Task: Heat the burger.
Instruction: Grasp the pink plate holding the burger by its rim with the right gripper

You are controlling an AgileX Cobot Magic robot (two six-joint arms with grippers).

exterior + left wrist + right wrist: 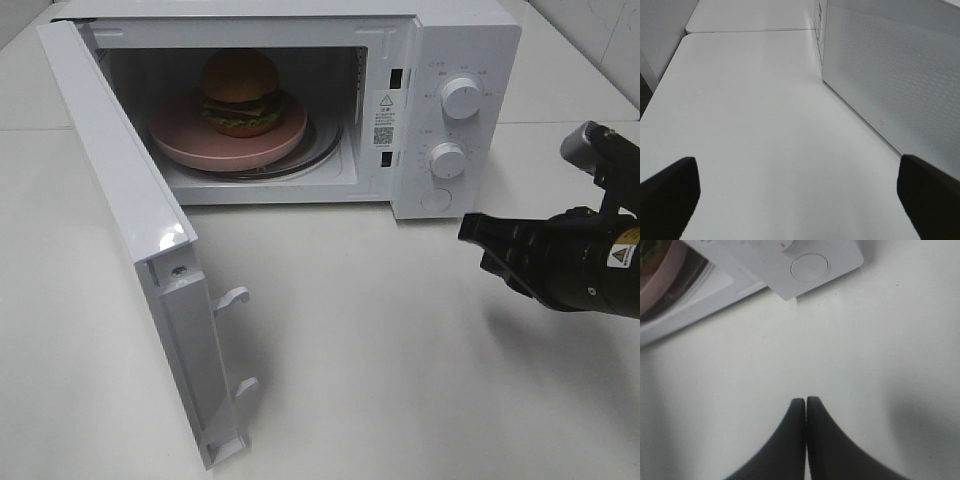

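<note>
Our left tool shows only in its wrist view, spread wide, empty. Our right tool, closed on nothing, hangs over the table beside the open microwave.

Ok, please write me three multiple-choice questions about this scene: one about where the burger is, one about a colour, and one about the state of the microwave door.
1. Where is the burger, relative to the microwave?
A) on top of it
B) inside it, on the plate
C) beside it

2. What colour is the plate?
A) pink
B) blue
C) black

3. How is the microwave's door?
A) shut
B) taken off
C) wide open

Answers:
1 B: the high view shows the burger resting on the plate in the cavity.
2 A: the plate's rim around the burger is pink.
3 C: the door stands out from its hinge side, leaving the cavity in full view.
</note>
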